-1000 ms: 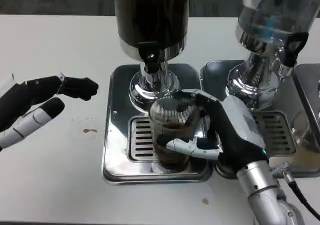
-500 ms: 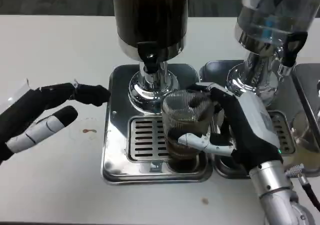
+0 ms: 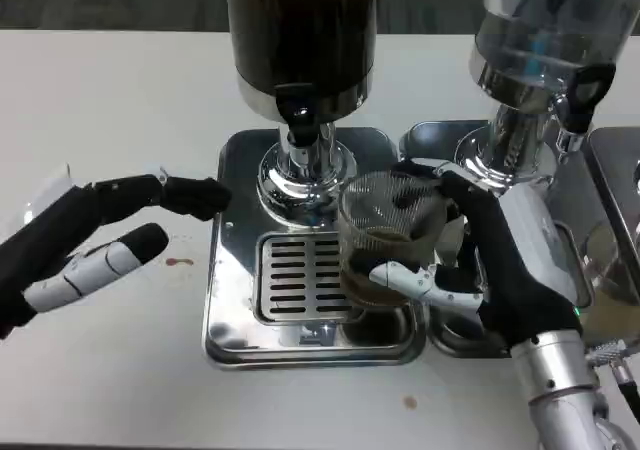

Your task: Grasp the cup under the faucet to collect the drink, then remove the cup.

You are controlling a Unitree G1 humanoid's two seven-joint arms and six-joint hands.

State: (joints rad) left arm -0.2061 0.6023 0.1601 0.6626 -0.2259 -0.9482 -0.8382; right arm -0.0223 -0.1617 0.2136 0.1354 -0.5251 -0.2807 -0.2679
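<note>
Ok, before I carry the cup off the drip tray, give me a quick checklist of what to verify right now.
1. Grip: right robot hand wraps the cup, thumb across the front. Ok.
2. Drink collected: dark liquid sits in the cup's lower part. Ok.
3. Clear of the faucet: the cup is off to the right of the spout. Ok.
4. Faucet shut, no drip: cannot tell.
5. Path right: the second dispenser and its tray stand close beside the hand. Not ok, mind the clearance.
6. Left robot hand: open over the table, apart from the drip tray. Ok.
</note>
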